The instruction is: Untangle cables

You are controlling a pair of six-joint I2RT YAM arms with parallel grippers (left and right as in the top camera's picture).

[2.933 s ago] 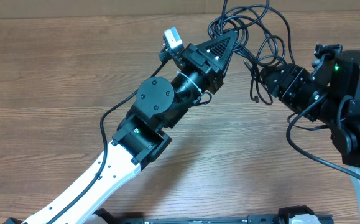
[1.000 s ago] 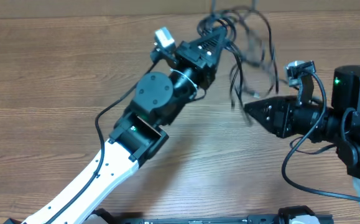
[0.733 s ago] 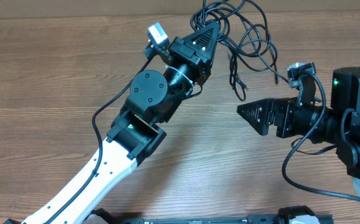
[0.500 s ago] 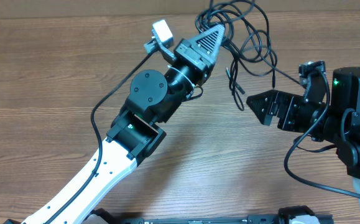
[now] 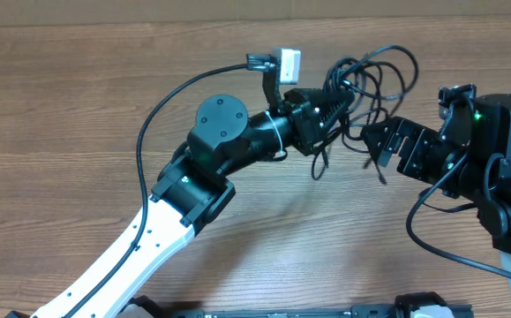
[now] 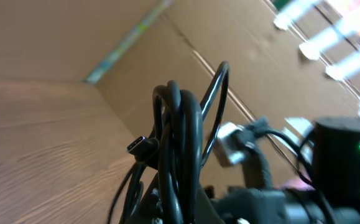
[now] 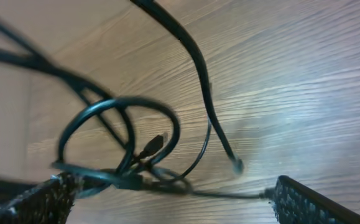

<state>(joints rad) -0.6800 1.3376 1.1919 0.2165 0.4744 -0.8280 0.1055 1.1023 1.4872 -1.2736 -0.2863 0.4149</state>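
Swung round from pointing at the far edge to pointing right: black left gripper [image 5: 339,104], clamped tight on the tangle of thin black cables [image 5: 380,69]. Spread wide now from about half open: black right gripper [image 5: 377,148], gripping nothing, facing the bundle from just beside it. Keeps the tangle lifted over the brown wooden tabletop [image 5: 61,106], near the far edge and right of centre, between both grippers. Fans loops toward the right arm's black base [image 5: 502,106], with two loose ends dangling. Close above the bundle, white camera box [image 5: 288,62] with its thick wire. Beside the bunched strands in the left wrist view, small plug [image 6: 140,147]; behind, tan cardboard wall [image 6: 55,37].
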